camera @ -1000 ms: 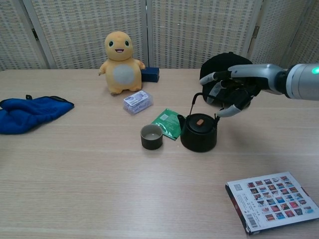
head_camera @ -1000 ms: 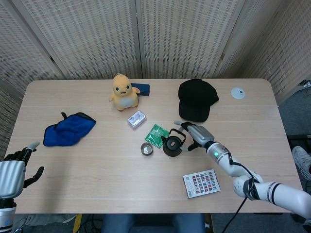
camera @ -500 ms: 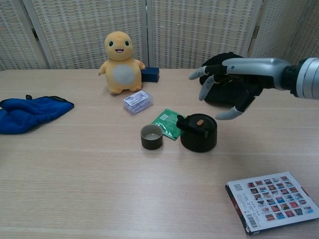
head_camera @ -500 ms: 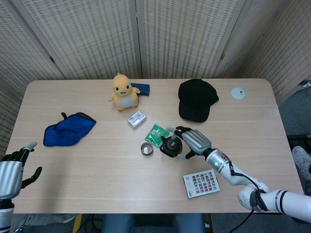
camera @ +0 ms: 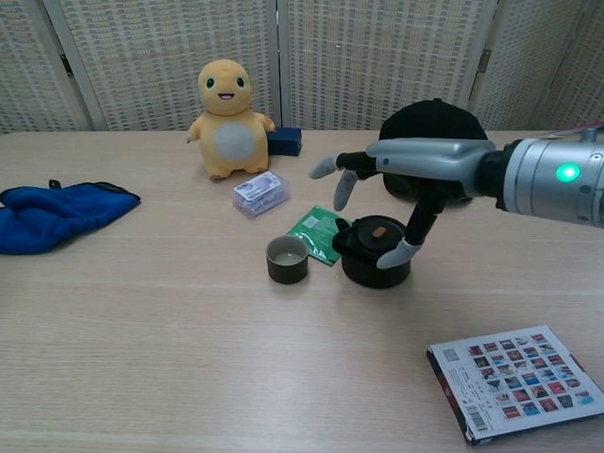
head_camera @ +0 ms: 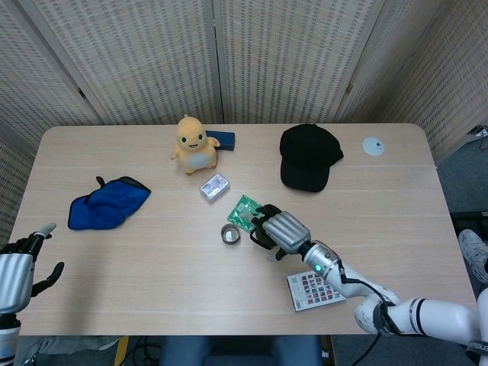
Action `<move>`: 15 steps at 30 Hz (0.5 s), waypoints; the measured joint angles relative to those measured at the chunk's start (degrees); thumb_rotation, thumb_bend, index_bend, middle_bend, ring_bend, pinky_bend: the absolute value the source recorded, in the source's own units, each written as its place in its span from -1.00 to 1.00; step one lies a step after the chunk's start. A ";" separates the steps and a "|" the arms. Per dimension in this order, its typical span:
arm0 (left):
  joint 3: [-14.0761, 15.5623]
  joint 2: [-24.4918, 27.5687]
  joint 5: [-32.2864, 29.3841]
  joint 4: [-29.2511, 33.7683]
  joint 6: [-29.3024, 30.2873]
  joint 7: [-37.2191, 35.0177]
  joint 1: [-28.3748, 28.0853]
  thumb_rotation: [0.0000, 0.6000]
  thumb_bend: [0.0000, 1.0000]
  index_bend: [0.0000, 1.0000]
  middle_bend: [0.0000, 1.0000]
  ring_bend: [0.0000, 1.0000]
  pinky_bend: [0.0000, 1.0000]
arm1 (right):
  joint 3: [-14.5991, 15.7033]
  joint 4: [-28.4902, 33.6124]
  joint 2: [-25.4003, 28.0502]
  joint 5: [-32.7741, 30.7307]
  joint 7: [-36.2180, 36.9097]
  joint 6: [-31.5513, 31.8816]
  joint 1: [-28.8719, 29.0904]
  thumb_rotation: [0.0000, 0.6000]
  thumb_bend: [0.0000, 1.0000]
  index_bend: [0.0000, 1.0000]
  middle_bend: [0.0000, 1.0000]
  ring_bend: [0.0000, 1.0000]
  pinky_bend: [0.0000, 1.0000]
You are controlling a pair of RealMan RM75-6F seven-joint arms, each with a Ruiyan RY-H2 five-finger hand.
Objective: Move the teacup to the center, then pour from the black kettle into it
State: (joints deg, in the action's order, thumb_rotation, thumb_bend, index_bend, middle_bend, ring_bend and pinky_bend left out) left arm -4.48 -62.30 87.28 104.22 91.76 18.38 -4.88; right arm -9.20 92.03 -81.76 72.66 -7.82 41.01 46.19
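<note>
Left hand (head_camera: 17, 276) sits idle at the near left edge, fingers apart and holding nothing; mid-table, the teacup (camera: 286, 259) looks roughly centered already, so I'd call that part done; right hand (camera: 401, 184) hovers spread-fingered over the black kettle (camera: 376, 252) just right of it, nothing gripped, so pouring's still left.

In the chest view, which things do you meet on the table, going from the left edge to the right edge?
Blue cloth → yellow plush toy → teacup → black kettle under the right hand → picture booklet.
</note>
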 measured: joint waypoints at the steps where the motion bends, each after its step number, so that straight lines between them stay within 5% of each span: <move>1: 0.02 0.01 0.01 -0.02 0.01 -0.05 0.05 1.00 -0.45 -0.60 -0.33 -0.16 -0.07 | 0.14 -0.18 -0.36 -0.45 -0.77 -0.10 0.30 1.00 -1.00 -0.85 -0.49 -0.87 -0.84; 15: -0.10 0.12 0.09 -0.32 0.26 -0.31 0.49 1.00 -0.45 -0.60 -0.33 -0.16 -0.08 | 3.11 -3.73 -4.16 -4.60 -6.86 -1.12 2.98 1.00 -1.00 -0.85 -0.48 -0.88 -0.87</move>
State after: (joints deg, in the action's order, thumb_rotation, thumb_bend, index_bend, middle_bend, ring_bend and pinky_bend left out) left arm -4.59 -62.18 87.38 103.90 92.02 18.08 -4.39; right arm -6.09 88.30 -85.92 68.06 -14.68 39.89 49.18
